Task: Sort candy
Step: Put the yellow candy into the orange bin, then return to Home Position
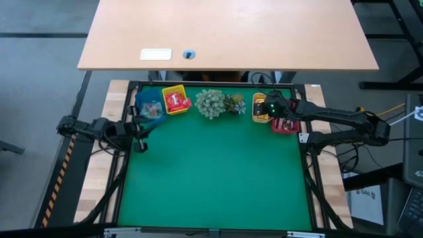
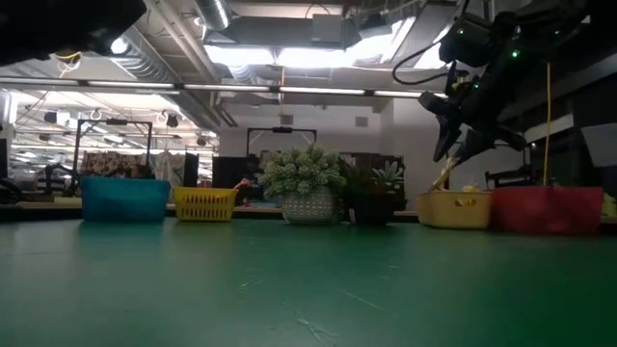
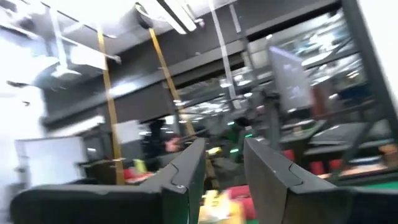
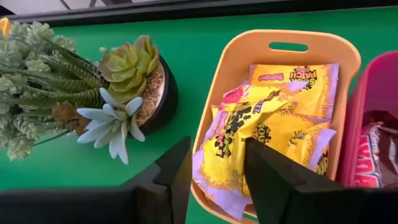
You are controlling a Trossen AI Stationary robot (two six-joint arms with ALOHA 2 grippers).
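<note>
Looking down from above, we've got the right gripper [image 4: 214, 165] hovering over the orange bin [image 4: 283, 43] at the far right of the green desk [image 1: 211, 178], jaws parted a moderate way with nothing between them. Right under it sits a heap of yellow square packets [image 4: 267, 124], so the candy is already in there, with dark bars [image 4: 373, 155] in the red bin [image 4: 367, 99] touching it on one side (the little succulent pot [image 4: 134, 81] is just beside the orange bin on the other).

Over on the far left, the blue bin [image 1: 149, 108] and yellow bin [image 1: 176, 100] hold more sweets, red packets in the yellow one. The left gripper [image 3: 221, 180] is moving at the left edge of the desk near the blue bin, jaws partly apart and empty.

We'd guess these packets are light, crinkly and a bit slippery, soft enough to buckle. Best bet is pinching one across its flat middle or a sealed edge, not the corner.
</note>
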